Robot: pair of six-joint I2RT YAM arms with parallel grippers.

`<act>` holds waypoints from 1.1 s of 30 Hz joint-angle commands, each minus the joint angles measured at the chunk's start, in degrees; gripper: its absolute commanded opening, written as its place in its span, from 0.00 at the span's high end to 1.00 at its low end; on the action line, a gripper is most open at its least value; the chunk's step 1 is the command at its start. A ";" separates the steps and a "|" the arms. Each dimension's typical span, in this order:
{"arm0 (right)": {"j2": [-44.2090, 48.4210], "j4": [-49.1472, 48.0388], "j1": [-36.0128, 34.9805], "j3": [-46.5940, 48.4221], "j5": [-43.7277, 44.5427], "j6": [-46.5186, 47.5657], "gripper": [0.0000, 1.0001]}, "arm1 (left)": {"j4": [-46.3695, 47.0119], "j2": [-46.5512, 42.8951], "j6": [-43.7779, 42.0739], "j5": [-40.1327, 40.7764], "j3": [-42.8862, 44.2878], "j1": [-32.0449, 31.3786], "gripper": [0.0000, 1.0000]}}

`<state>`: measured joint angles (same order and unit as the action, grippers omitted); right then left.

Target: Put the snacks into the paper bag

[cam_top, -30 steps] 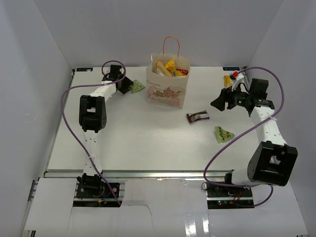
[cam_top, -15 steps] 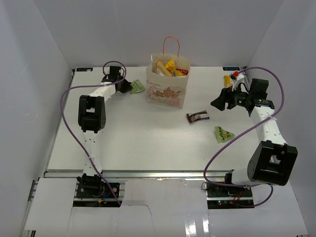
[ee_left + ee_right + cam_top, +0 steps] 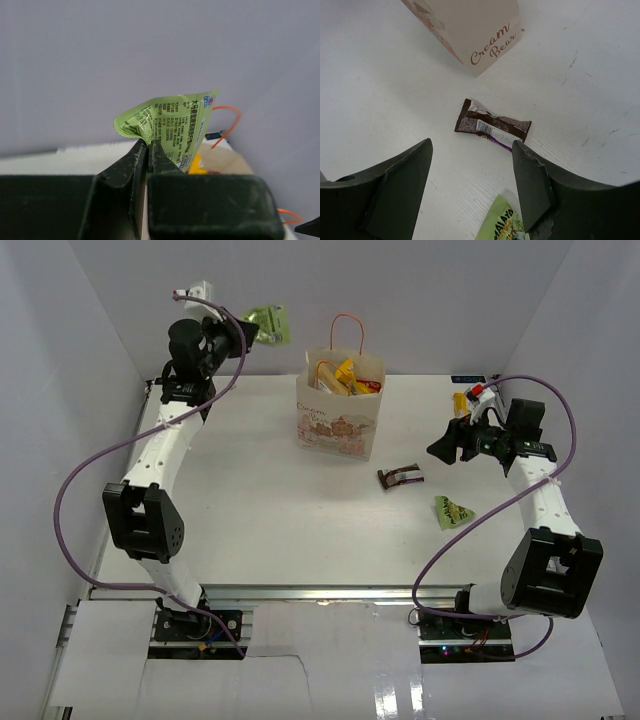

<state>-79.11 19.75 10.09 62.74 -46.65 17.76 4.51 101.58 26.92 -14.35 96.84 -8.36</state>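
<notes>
Left hand (image 3: pixel 246 330) is clamped shut on a green packet (image 3: pixel 268 322), and this is what has changed. Half a second ago it was down at the surface (image 3: pixel 280 530), left of the paper bag (image 3: pixel 338 425), with the packet beside its fingers. Now the whole arm has swung up, and the packet hangs in the air to the left of the bag's open mouth and higher than it. The left wrist view confirms the grip: the left hand (image 3: pixel 149 148) pinches one crumpled corner of the green packet (image 3: pixel 172 131), with the rest standing free above the jaws. The bag's orange loop handle (image 3: pixel 229 129) shows just beyond. So the pick has succeeded and the carry is under way. What seems to remain is a short move rightward over the opening, which already holds yellow packets (image 3: pixel 342 376), and then a release. Right hand (image 3: pixel 450 444) has not moved. It hovers open to the right of the bag, and its wrist view frames the dark brown bar wrapper (image 3: pixel 492 125) between spread fingers. That wrapper (image 3: pixel 402 477) and a second green packet (image 3: pixel 452 511) lie right of the bag, not yet collected.
</notes>
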 commanded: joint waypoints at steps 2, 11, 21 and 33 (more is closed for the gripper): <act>1.59 0.03 0.20 -0.43 -1.16 0.70 0.30 | 3.75 1.07 -9.51 -7.00 5.02 -3.76 1.00; 4.58 1.08 0.28 -2.18 -0.72 2.54 0.30 | 3.22 12.66 -11.54 -9.82 19.16 -11.24 1.00; 7.22 1.17 0.28 -5.26 -0.19 3.86 0.29 | 2.52 18.30 -10.92 -9.56 22.87 -16.42 1.00; 7.39 1.08 0.28 -5.35 -0.45 4.21 0.29 | 1.64 19.09 -11.80 -6.05 22.78 -20.03 0.41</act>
<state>-72.95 21.17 10.11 57.30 -46.48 21.30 6.02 122.28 15.79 -22.20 117.27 -27.62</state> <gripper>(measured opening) 0.709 0.564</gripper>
